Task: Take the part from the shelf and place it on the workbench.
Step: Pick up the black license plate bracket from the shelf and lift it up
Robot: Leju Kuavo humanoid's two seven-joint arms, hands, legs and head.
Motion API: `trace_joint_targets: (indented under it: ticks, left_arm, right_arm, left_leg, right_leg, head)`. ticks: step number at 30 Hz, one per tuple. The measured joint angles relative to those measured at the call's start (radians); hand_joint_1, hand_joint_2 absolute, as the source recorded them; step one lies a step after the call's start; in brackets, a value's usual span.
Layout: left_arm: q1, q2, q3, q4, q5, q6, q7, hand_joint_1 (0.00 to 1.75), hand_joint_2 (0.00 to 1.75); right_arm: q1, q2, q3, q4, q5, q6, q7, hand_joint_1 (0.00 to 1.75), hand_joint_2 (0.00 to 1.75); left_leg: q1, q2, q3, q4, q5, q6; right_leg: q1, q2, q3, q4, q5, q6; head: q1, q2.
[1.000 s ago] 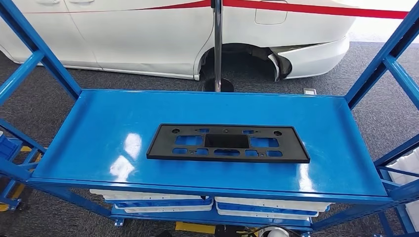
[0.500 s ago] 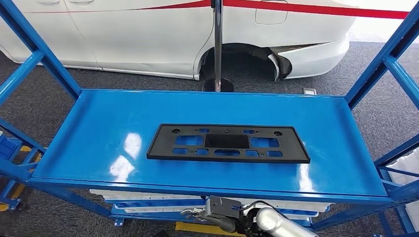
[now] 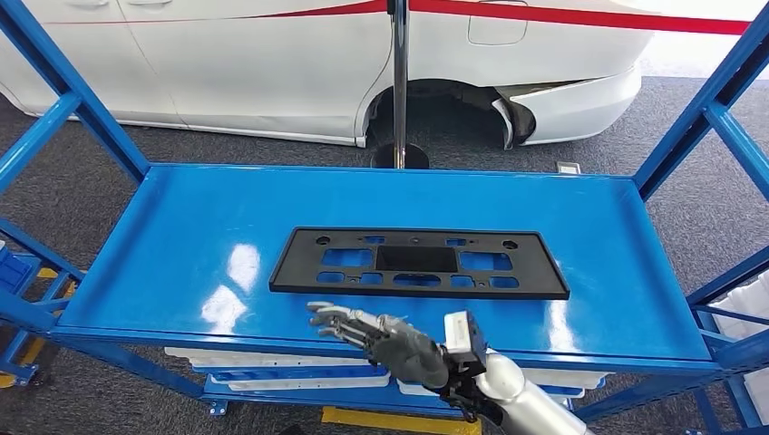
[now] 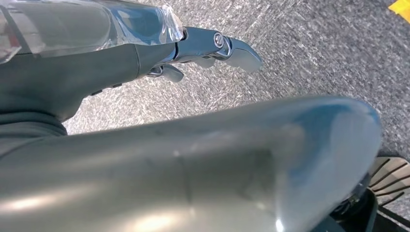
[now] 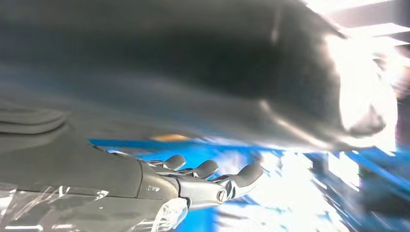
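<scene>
While part [image 3: 419, 263] lies flat, right hand [image 3: 385, 335] overhangs shelf [image 3: 181, 227] edge.

Right hand [image 3: 390, 337] extended, fingers [image 5: 208, 168] apart (holding nothing).

The head view looks forward and down onto the blue shelf [image 3: 181, 236]; both wrist views sit close behind each robot hand; the right one shares that shelf.

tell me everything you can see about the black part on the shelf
The black part is a flat, long rectangular frame, like a licence plate holder, in matte black that looks like plastic. It has one large opening in the middle, smaller slots around it and round holes near its far corners. It lies flat at the middle of the blue shelf, long side across. The right hand hovers near its front edge, not touching it.
</scene>
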Motion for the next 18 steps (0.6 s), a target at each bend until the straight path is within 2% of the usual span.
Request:
trace_joint_targets:
  ticks: [5,9,11,13,16,18]
  left_arm:
    - [0.008,0.001,0.000,0.000,0.013,0.001,0.000,0.00,0.00]
    - [0.017,0.002,0.003,0.000,0.030,0.019,-0.002,0.00,0.00]
    - [0.026,0.003,0.009,0.000,0.044,0.037,-0.009,0.00,0.00]
    - [0.041,0.004,0.018,0.000,0.059,0.064,-0.017,0.00,0.00]
    - [0.067,0.004,0.033,0.000,0.078,0.106,-0.026,0.00,0.00]
    - [0.080,0.004,0.044,0.000,0.084,0.122,-0.029,0.00,0.00]
  right_arm:
    - [0.039,0.040,-0.152,-0.012,-0.072,-0.011,-0.004,0.00,0.00]
    - [0.066,0.071,-0.240,-0.016,-0.134,-0.107,-0.004,0.00,1.75]
    - [0.082,0.091,-0.294,-0.024,-0.132,-0.211,-0.002,0.00,1.75]
    - [0.099,0.109,-0.350,-0.051,-0.035,-0.425,0.023,0.00,1.75]
    - [0.112,0.124,-0.394,-0.115,0.277,-0.908,0.141,0.00,1.75]
    - [0.118,0.133,-0.399,-0.153,0.447,-1.140,0.221,0.00,1.75]
  left_leg:
    - [0.000,0.000,0.000,0.000,0.000,0.000]
    - [0.000,0.000,0.000,0.000,0.000,0.000]
    - [0.000,0.000,0.000,0.000,0.000,0.000]
    - [0.000,0.000,0.000,0.000,0.000,0.000]
    - [0.000,0.000,0.000,0.000,0.000,0.000]
    - [0.000,0.001,0.000,0.000,0.000,0.000]
  right_leg:
    - [0.000,0.000,0.000,0.000,0.000,0.000]
    - [0.000,0.000,0.000,0.000,0.000,0.000]
    - [0.000,0.000,0.000,0.000,0.000,0.000]
    - [0.000,0.000,0.000,0.000,0.000,0.000]
    - [0.000,0.000,-0.001,0.000,0.000,0.000]
    - [0.000,0.001,-0.001,0.000,0.000,0.000]
  head:
    - [0.000,0.000]
    - [0.000,0.000]
    - [0.000,0.000]
    - [0.000,0.000]
    - [0.000,0.000]
    - [0.000,0.000]
